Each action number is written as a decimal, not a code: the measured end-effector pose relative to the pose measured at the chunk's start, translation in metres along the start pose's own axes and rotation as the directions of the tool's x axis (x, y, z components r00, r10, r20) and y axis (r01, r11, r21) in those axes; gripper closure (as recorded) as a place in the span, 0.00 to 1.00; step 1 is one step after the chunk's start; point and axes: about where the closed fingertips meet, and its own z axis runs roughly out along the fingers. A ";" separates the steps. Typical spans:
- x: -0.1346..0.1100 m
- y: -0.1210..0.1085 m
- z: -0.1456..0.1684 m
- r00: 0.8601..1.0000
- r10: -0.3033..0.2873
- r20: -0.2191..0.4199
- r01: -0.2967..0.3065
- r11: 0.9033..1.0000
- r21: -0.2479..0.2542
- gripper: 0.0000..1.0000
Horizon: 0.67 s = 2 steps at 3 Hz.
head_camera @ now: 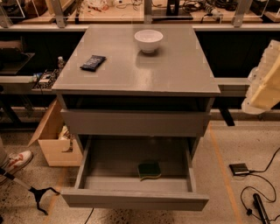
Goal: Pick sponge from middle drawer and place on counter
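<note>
The sponge [149, 169], dark green on top with a pale yellow edge, lies flat near the front middle of the middle drawer [133, 199], which is pulled wide open. The grey counter [140, 65] tops the cabinet above it. My gripper [264, 81] shows as a pale yellowish shape at the right edge of the view. It hangs beside the counter's right side, well above and to the right of the sponge, and holds nothing that I can see.
A white bowl [148, 40] stands at the counter's back middle and a flat black packet [92, 62] lies at its left. A cardboard box [54, 140] sits left of the cabinet. Cables and a black device [239, 169] lie on the floor at right. A cluttered workbench [131, 13] runs behind.
</note>
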 end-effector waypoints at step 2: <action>-0.005 0.006 0.007 0.999 0.011 0.032 -0.011 1.000 -0.008 0.00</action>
